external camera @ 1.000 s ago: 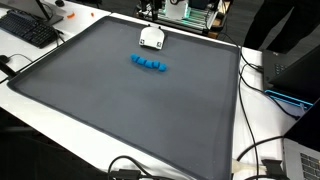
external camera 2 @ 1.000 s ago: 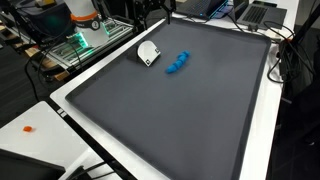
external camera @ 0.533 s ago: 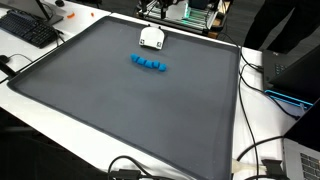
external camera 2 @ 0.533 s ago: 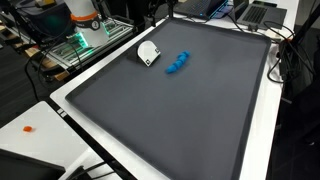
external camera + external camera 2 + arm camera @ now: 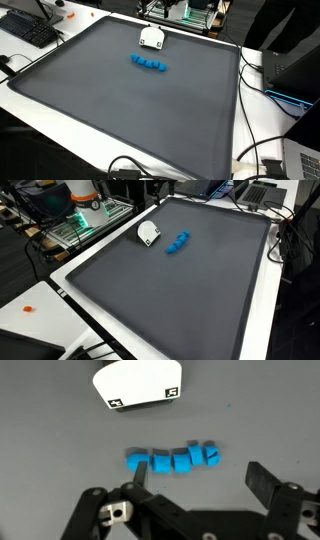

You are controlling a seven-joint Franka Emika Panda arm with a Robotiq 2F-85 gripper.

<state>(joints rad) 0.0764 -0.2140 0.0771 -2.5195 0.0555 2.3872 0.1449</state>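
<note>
Gripper (image 5: pixel 197 475) fingers spread wide apart, holding nothing, above the dark mat (image 5: pixel 50 440); row of blue blocks (image 5: pixel 172 459) lies on the mat just ahead, roughly between the fingertips; beyond it, well apart, white box (image 5: pixel 140 382) with black markers.

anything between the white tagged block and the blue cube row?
Nothing: only bare dark grey mat separates the white rounded block with black markers from the row of small blue cubes, clearest in the wrist view.

The gripper (image 5: pixel 197 476) hangs pointing down, jaws spread wide.
</note>
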